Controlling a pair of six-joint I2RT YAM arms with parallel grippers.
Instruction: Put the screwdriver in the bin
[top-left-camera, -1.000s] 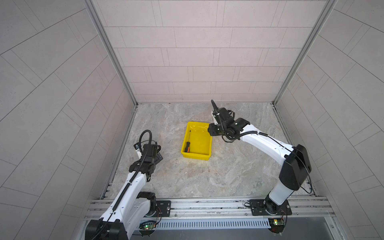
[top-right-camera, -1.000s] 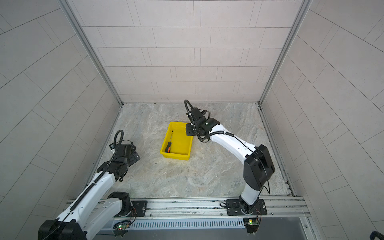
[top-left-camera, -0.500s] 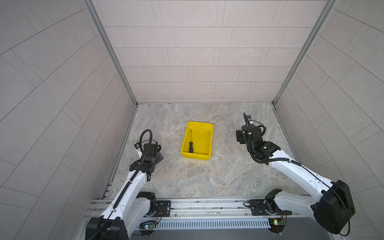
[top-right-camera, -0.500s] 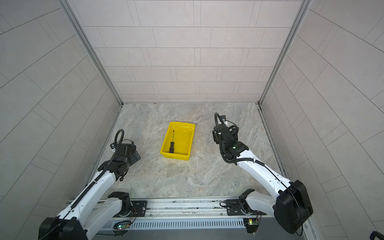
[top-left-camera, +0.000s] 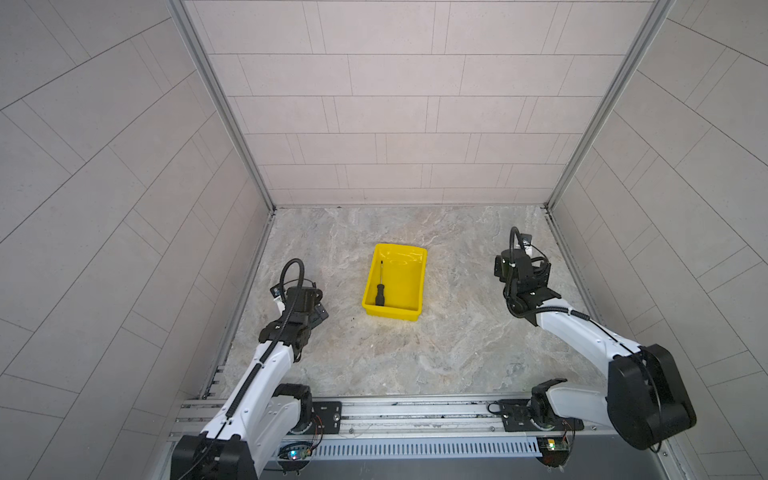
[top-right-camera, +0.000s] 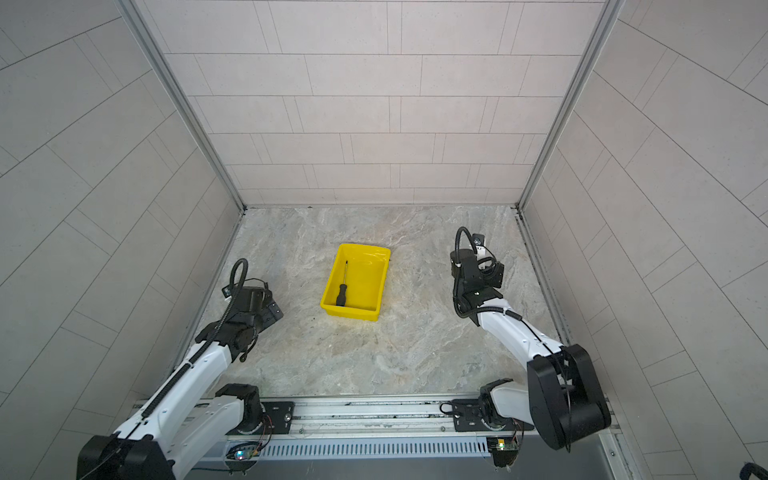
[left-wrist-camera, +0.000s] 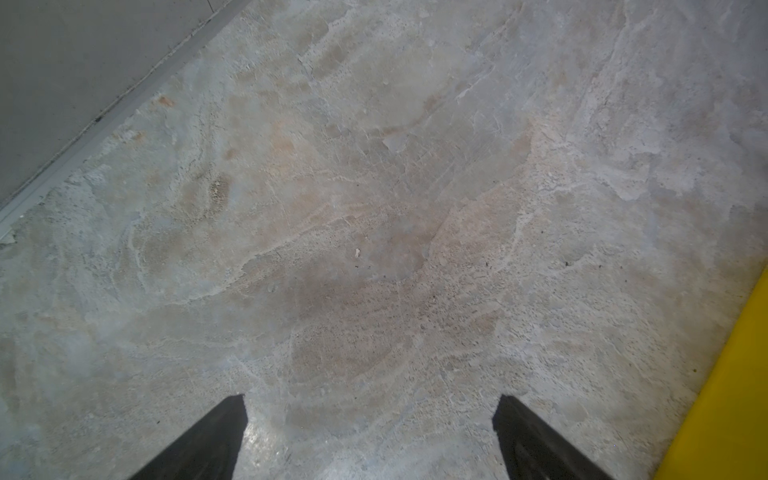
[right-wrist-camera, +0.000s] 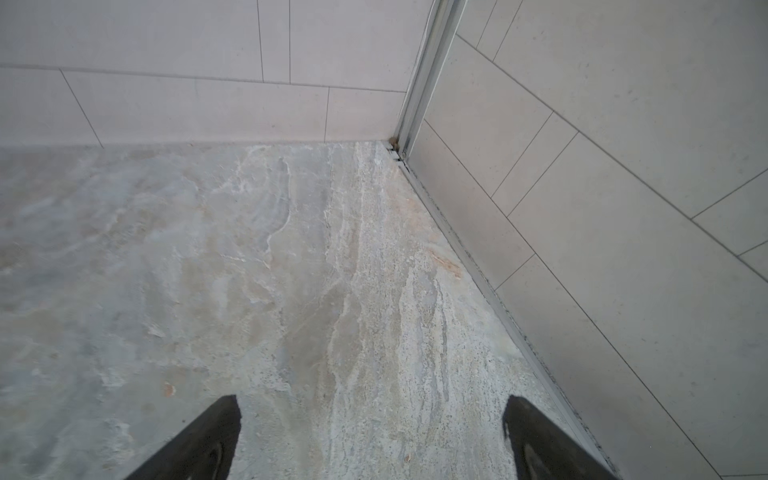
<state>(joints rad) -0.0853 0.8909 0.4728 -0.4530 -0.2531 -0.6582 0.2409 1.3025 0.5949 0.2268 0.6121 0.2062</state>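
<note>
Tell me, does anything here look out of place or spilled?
Nothing stands out. The screwdriver lies flat inside the upright bin. The left gripper and right gripper are open, well away from it.

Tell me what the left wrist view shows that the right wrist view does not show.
Only the left wrist view: a yellow edge of the bin, near the left gripper. Only the right wrist view: a corner of the cell, ahead of the right gripper. Both: the stone floor, some wall, and two dark fingertips spread wide with nothing between them.
</note>
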